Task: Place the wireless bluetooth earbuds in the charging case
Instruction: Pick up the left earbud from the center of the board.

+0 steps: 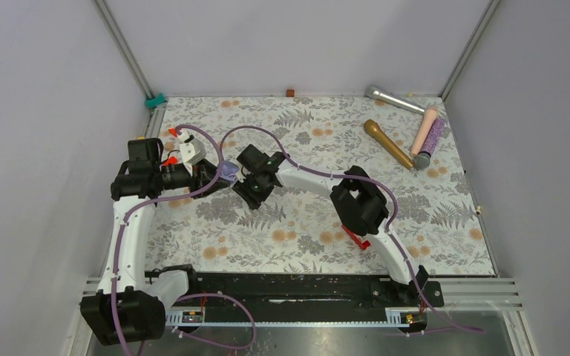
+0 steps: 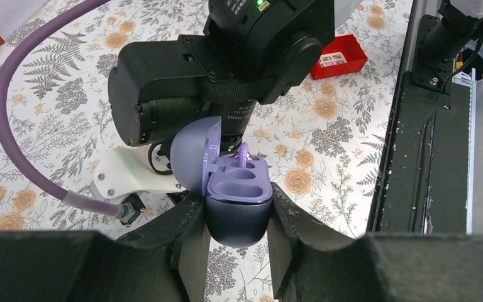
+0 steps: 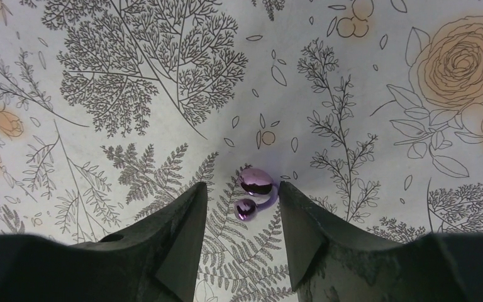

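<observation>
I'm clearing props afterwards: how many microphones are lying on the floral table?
4, all at the far right: a silver microphone by the back edge, a gold microphone nearer, and a pink microphone alongside a glittery purple microphone. None seems hidden.

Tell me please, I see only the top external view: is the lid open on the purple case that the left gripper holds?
Observer: Yes. In the left wrist view the left gripper clamps the charging case by its body, and the lid stands up.
Operator: Is a bud already inside?
Observer: The near socket shows empty. I cannot judge the far one.
Operator: Where is the bud, then?
Observer: The right wrist view shows a pale purple earbud between the fingers of the right gripper. The jaws are wider than the bud, so it is not clamped.
</observation>
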Tool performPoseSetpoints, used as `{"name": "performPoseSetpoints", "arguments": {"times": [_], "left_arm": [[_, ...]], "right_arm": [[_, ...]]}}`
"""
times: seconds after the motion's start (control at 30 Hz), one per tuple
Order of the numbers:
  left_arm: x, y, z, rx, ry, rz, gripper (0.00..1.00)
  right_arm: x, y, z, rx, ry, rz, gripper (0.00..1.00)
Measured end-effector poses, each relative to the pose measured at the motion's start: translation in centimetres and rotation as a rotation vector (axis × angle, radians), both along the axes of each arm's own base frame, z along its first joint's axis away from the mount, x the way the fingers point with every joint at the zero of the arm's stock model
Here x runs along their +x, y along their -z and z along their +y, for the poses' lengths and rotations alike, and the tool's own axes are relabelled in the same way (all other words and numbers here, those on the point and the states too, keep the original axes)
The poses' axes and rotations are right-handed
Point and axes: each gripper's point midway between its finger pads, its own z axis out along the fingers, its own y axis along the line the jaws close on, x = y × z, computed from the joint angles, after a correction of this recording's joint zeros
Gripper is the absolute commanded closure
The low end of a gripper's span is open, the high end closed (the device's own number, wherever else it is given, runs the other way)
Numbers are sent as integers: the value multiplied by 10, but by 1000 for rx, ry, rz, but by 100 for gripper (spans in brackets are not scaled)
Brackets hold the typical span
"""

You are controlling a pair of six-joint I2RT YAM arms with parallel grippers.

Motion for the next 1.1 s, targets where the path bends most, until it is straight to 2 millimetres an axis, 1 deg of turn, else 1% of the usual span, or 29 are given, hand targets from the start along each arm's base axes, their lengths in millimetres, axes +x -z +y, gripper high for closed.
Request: {"name": "performPoseSetpoints", "arguments": {"times": [0.13,0.3,0.5,0.87,1.0,1.1], "left_arm": [[-1,0,-1,-3,5,2,100],[-3,1,-1,-4,8,8,100],[-3,2,-1,-7,12,15,100],[-5,2,-1,-12,16,20,100],[-6,3,-1,-12,21,18,100],[-6,4,-1,-13,25,19,100]], "right_arm": [[2,4,-2,-21,3,-15,51],[6,5,-2,-30,10,-29,55],[12,2,-1,-35,20,-56,57],[14,0,3,-40,16,-44,52],[17,-2,7,-33,16,-49,52],[17,1,8,-40,16,-44,52]]}}
